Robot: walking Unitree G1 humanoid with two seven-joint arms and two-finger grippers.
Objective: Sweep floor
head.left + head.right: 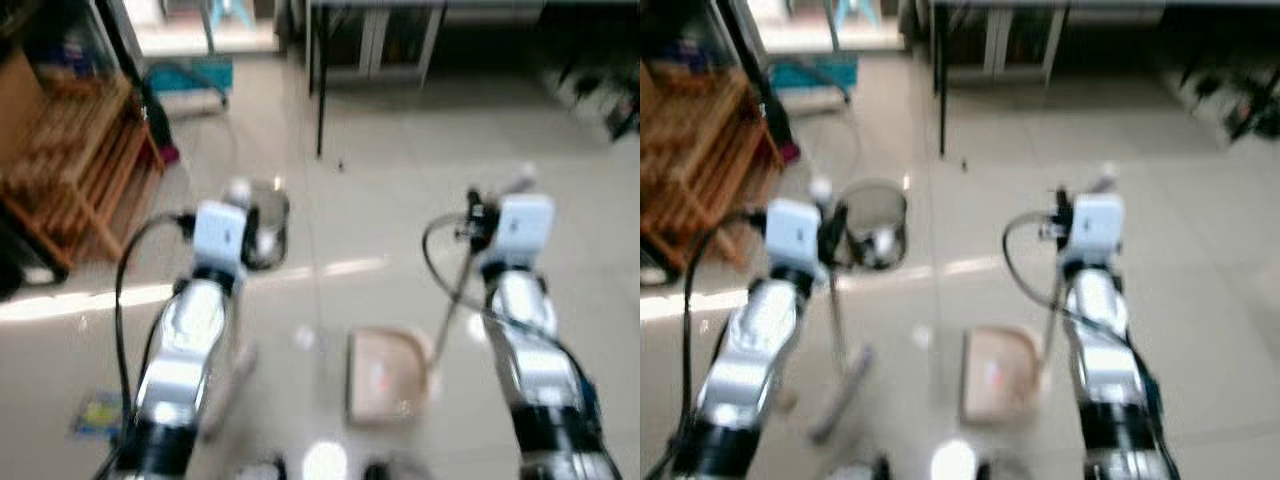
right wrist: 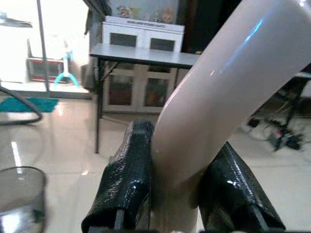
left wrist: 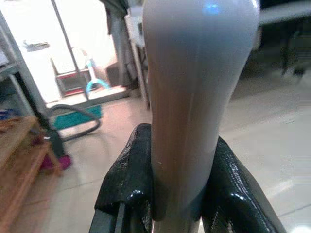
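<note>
My left gripper (image 3: 180, 167) is shut on the pale beige broom handle (image 3: 194, 73). The handle runs down to the broom head (image 1: 845, 390) on the tiled floor at my left. My right gripper (image 2: 180, 172) is shut on the bent beige handle (image 2: 228, 82) of the dustpan (image 1: 385, 375). The dustpan rests flat on the floor between my arms, and its long handle (image 1: 455, 290) slants up to the right gripper (image 1: 478, 222). The eye views are blurred.
A clear round bin (image 1: 262, 225) stands on the floor just beyond my left wrist. A wooden rack (image 1: 70, 160) is at the left, and a black-legged table (image 1: 320, 90) and white cabinet (image 2: 141, 73) stand ahead. Cables (image 1: 600, 95) lie far right. A small colourful scrap (image 1: 100, 412) lies near left.
</note>
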